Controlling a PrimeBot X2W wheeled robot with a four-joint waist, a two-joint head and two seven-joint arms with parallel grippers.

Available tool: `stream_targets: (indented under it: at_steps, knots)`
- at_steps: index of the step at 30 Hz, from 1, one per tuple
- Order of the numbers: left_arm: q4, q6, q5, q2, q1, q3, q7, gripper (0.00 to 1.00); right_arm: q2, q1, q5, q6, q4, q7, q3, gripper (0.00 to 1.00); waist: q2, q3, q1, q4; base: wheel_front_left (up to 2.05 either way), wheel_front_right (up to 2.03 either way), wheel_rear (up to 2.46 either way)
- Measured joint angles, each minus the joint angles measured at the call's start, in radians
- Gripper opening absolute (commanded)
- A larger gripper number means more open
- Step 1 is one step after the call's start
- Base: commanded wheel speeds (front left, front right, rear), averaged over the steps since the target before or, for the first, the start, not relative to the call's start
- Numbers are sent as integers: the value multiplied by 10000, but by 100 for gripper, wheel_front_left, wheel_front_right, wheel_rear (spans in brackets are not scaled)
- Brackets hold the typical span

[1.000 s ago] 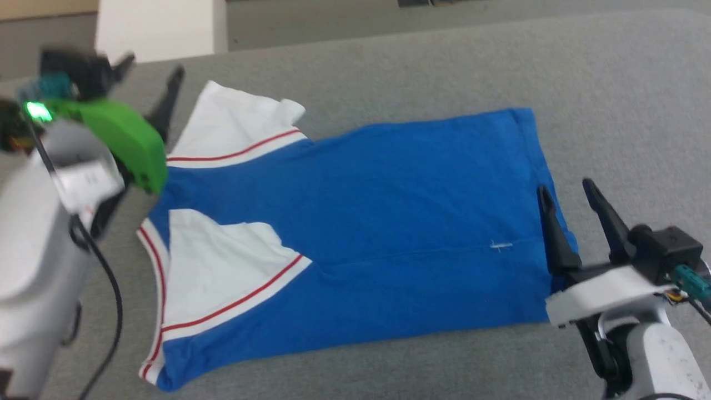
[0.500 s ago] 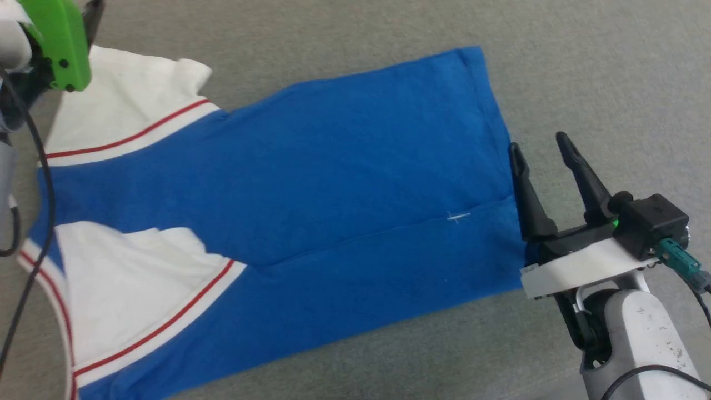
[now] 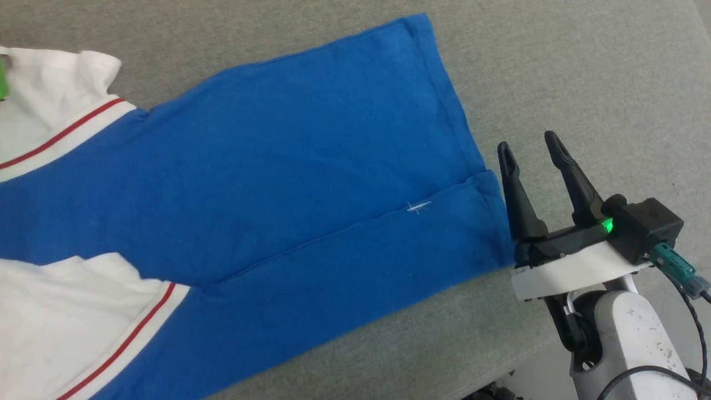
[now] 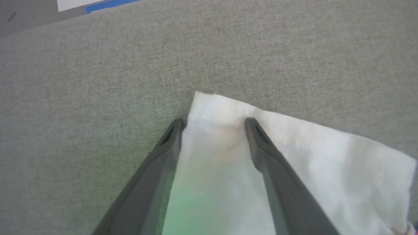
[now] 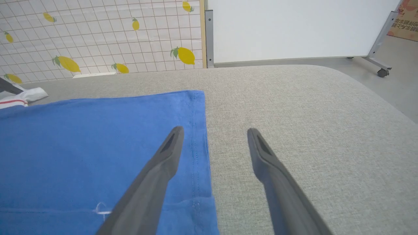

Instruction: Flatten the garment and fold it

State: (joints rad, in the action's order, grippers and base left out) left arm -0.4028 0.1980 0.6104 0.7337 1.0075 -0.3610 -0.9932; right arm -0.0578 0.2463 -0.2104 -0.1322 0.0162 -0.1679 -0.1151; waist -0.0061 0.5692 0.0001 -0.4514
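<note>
The garment lies spread on the grey padded surface, blue body across the middle and white, red-striped sleeves at the left. A fold line runs along its lower part. My right gripper is open just off the hem at the right. In the right wrist view its left finger is over the blue hem and its right finger over bare grey, gripper empty. In the left wrist view my left gripper is open, its fingers straddling a corner of the white sleeve.
The grey padded surface stretches beyond the hem to the right, and its front edge shows at the lower right. A lemon-patterned screen and a white board on wheels stand beyond the far edge.
The head view has swung to the right, so the garment sits further left in it and the left arm has slipped past its left edge. Both grippers stay open.
</note>
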Motion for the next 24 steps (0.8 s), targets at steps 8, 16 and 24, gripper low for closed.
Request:
stream_targets:
  at_steps: [8, 16, 24]
  knots:
    - [1120, 426, 56, 407, -564, 69, -616, 0, -10, 589, 17, 0, -33, 247, -90, 100, 0, 90, 0, -155, 0, 0, 0]
    - [1866, 499, 102, 581, -910, 132, -568, 0, -10, 3683, -242, -2, 1281, 2575, -79, 100, 0, 132, 0, -67, 0, 0, 0]
    - [2197, 305, 307, 541, -838, 140, -165, 0, 15, 6724, -717, 0, 4422, 5912, 199, 100, 0, 470, -1, 230, 0, 0, 0]
